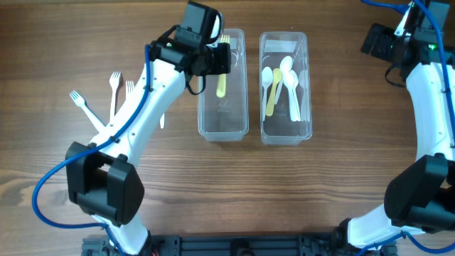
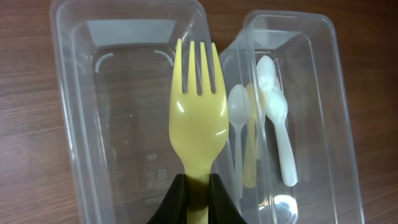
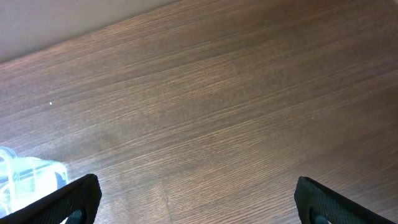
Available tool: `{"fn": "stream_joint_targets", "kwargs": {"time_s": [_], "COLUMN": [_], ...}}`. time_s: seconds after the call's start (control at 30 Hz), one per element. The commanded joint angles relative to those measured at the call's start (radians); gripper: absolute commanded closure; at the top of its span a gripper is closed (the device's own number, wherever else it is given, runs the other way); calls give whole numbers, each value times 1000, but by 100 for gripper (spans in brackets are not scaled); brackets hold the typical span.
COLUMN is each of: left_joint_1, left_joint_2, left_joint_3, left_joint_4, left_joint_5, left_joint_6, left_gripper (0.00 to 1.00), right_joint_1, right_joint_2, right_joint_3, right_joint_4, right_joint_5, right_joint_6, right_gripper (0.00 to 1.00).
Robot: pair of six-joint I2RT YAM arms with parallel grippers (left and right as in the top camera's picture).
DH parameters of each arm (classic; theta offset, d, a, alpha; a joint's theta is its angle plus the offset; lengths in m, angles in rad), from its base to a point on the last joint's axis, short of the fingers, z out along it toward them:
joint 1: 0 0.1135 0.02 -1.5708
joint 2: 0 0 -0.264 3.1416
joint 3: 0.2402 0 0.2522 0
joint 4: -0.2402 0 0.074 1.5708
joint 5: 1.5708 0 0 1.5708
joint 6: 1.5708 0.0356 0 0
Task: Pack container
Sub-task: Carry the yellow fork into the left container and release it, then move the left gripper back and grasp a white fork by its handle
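One brown wood-grain table (image 1: pixel 341 185) bears it all. On it the clear rectangular plastic tub (image 1: pixel 224 117) with nothing lying in it is the landmark; close against its right wall stands a second clear plastic tub (image 1: pixel 284 129) holding white and yellow plastic spoons (image 1: pixel 288 82). Well to the first tub's right, the right gripper (image 3: pixel 198 198) hangs over bare wood with its jaws spread wide, holding nothing. Over the first tub's far half the left gripper (image 2: pixel 198 186) has its jaws pinched on the neck of the pale yellow plastic fork (image 2: pixel 198 118). Well to that tub's left lie several white plastic forks (image 1: pixel 114 89). The yellow fork should be very light, thin and a little springy, its glossy surface slippery, so a narrow pinch on the flat handle suits it better than the tines. Its long axis runs along the tub's length, tines toward the far end wall, handle toward the robot; whether it touches the floor cannot be told
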Motion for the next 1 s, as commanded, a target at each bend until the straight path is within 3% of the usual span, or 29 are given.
{"fn": "stream_joint_targets", "kwargs": {"time_s": [0.0,0.33,0.37,0.4,0.43,0.63,0.8,0.97], "left_joint_1": [0,4,4,4,4,38,144,278], "left_joint_2": [74,198,198,198,198,138,15,-44], "left_joint_3": [18,18,18,18,18,50,78,77], "left_joint_4": [-5,-4,-4,-4,-5,-5,-5,-85], "left_joint_5": [-17,-42,-41,-41,-41,-41,-42,-97], "left_joint_6": [-41,-41,-41,-41,-41,-34,-34,-34], "left_gripper": [96,93,80,41,23,17,36,39], "right_joint_1": [2,2,2,2,2,2,2,2], "right_joint_2": [-13,-13,-13,-13,-13,-13,-13,-13], "right_joint_3": [18,18,18,18,18,18,18,18], "right_joint_4": [4,4,4,4,4,4,4,4], "right_joint_5": [17,17,17,17,17,17,17,17], "right_joint_6": [0,0,0,0,0,0,0,1], "right_gripper": [0,0,1,0,0,0,0,0]}}
